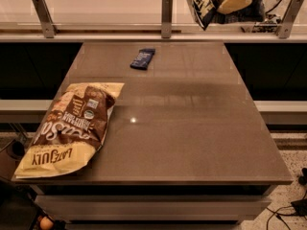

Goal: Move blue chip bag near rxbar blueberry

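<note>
The pincer (pixel 234 0) was up high, past the far edge of the surface (pixel 192 128). It was clamped on the blue chip bag (pixel 204 4), which hung in the air (crinkly, with white letters). The rxbar blueberry (pixel 143 59) lay flat on the surface, down and left of the pincer, well apart from it. A big brown bag (pixel 72 126) lay much farther down and left.
</note>
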Motion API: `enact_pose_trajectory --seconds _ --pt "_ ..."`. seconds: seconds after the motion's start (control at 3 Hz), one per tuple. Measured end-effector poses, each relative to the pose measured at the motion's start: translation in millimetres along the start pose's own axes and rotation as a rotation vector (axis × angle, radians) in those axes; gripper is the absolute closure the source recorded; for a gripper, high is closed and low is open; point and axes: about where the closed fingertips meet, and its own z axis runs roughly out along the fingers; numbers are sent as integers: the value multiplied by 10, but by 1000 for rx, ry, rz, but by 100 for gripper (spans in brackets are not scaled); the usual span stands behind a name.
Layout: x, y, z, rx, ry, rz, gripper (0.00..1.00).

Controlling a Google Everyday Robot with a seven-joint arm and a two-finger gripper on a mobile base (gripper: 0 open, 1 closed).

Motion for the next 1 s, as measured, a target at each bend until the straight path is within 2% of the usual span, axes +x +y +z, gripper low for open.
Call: enact_pose_trajectory --seconds 0.33,1.0 --pt "-49 -207 407 36 -62 6 100" --pt "253 -351 1178 43 -150 87 100"
